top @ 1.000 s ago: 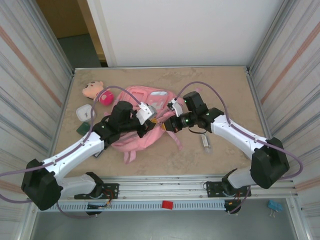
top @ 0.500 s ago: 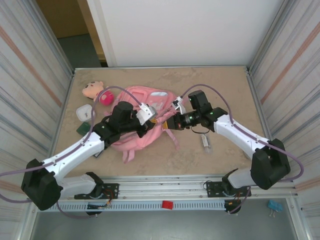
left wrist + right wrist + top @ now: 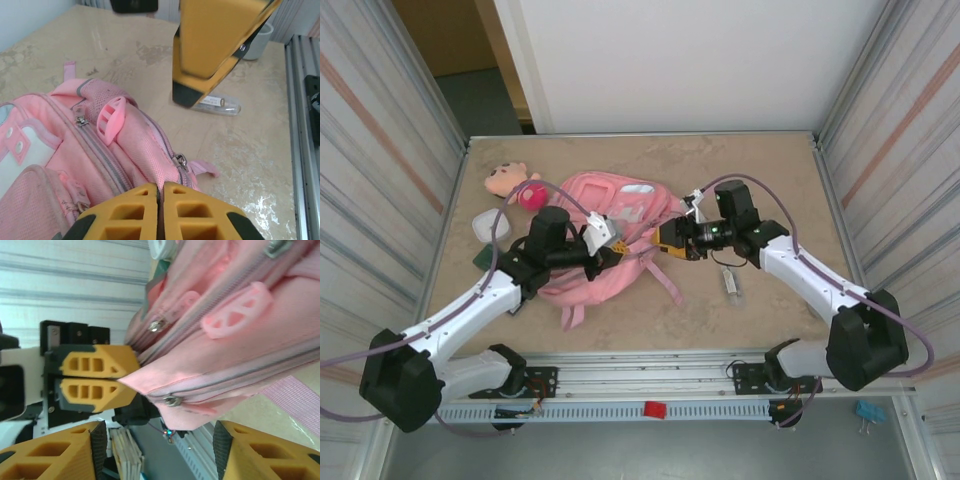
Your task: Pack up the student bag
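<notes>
The bag (image 3: 605,230), judged limp and best taken at seams, is pinched by a fold in the clamped left tool (image 3: 119,381); the right tool (image 3: 667,241) is spread, empty.

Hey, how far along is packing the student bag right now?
Nothing looks packed: the doll, white object and clear tube lie on the table. In hand: the left gripper pinches fabric on the student bag, right gripper open beside it. Left: unzipping, loading everything.
</notes>
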You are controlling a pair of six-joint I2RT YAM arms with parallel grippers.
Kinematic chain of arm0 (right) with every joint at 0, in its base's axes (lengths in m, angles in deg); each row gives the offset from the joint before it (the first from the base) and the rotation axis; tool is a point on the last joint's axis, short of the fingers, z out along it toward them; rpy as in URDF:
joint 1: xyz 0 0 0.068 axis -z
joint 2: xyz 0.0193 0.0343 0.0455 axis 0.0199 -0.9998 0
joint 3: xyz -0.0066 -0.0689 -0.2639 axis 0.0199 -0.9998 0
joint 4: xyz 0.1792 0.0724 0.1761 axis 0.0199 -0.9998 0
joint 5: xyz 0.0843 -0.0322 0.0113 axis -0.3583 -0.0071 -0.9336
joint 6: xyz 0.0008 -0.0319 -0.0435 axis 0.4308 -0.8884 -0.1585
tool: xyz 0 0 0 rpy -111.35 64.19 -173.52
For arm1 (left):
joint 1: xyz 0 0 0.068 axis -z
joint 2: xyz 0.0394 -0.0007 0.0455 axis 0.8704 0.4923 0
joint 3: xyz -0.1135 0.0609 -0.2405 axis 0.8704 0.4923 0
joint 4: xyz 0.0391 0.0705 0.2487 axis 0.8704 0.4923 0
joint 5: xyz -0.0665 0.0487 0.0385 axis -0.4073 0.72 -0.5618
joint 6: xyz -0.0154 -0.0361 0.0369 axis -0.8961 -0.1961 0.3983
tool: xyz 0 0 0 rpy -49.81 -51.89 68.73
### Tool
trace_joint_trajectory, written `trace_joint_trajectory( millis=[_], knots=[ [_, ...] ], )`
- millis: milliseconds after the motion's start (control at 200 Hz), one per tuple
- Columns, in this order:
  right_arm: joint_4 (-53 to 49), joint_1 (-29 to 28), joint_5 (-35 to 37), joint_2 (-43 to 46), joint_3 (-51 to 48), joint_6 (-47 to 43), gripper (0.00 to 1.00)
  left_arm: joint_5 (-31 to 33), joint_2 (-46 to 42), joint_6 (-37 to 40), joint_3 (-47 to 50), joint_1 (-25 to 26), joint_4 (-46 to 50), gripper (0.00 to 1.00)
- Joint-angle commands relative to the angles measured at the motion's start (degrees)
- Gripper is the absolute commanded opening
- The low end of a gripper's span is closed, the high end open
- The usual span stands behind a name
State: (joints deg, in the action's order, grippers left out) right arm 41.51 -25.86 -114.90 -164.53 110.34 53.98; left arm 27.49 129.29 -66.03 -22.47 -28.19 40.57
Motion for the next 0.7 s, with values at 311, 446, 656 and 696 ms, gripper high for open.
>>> trace_joint_trajectory(
  millis=[311, 446, 656, 696],
  knots=[
    [20.54, -2.54, 5.72, -6.1, -2.16, 19.43, 0.59, -12.05, -2.94, 1.51, -0.48, -0.54, -6.71, 0.0],
    [22.35, -2.04, 7.13, -6.44, -2.39, 21.22, 0.3, -11.35, -3.27, 3.46, -1.08, -0.57, -2.59, 0.0],
    [27.41, -3.24, 11.42, -3.46, -4.93, 26.09, 0.0, 6.8, -6.42, -3.32, -2.47, 0.45, 3.8, 0.16],
    [26.2, -3.93, 13.76, -2.05, -4.95, 26.15, 0.0, 11.61, -7.5, -5.61, -3.67, 1.2, 7.12, 0.23]
  ],
)
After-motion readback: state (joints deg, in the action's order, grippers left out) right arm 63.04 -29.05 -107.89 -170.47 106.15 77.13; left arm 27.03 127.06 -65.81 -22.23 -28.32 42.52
